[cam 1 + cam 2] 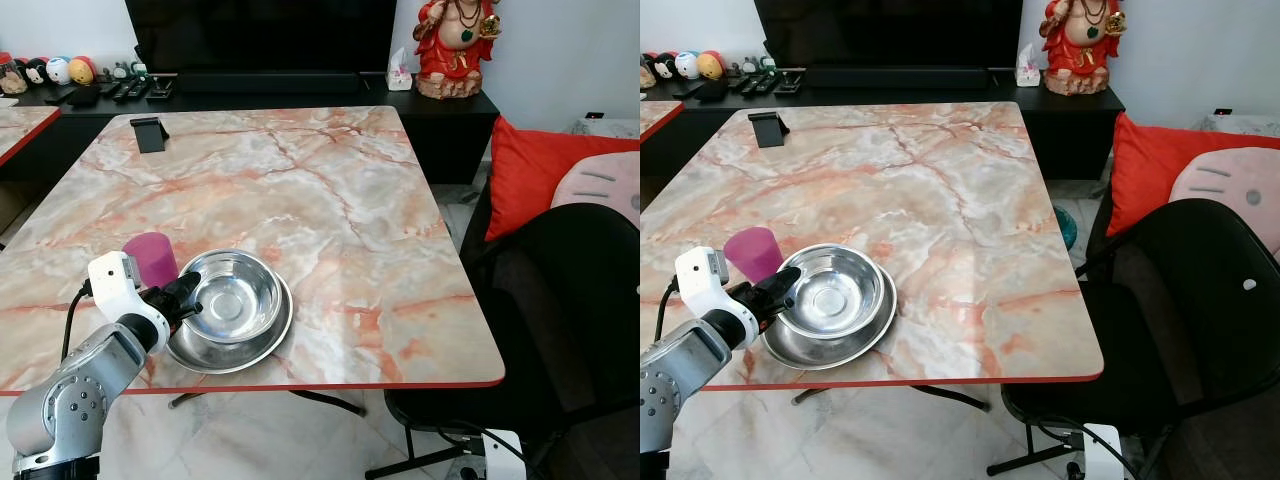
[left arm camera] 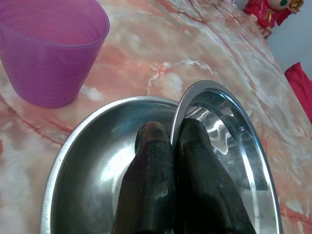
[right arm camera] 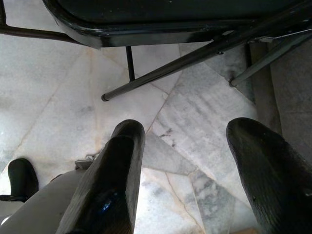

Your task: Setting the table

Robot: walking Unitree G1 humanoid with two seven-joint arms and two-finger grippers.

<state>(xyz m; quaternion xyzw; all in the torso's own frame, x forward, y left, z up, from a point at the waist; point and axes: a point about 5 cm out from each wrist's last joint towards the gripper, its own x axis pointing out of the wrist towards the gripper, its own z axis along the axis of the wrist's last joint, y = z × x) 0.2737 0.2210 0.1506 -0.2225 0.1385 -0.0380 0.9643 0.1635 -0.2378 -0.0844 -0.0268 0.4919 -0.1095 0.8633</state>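
From the head views, the left gripper (image 1: 188, 297) is seen at the left rim of a round steel bowl (image 1: 232, 296) nested on a shallow steel plate (image 1: 262, 343) on the pink marbled tabletop (image 1: 330, 200). A purple plastic cup (image 1: 150, 258) stands just beside the jaws.

In the left wrist view, the jaws are clenched on the bowl's rim (image 2: 181, 109), one finger inside, one outside. Placing the bowl is judged the step in hand; a clean release is called for next.

In the right wrist view, the right gripper (image 3: 195, 161) hangs released above the pale tiled floor (image 3: 58, 73).

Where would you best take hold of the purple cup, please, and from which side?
Grip the purple cup by its side wall near the rim, probably from the robot's left or from above. It stands upright and tapers downward, so the wider top resists slipping. The bowl and plate crowd its right side, where the left gripper is shut on the bowl's rim.
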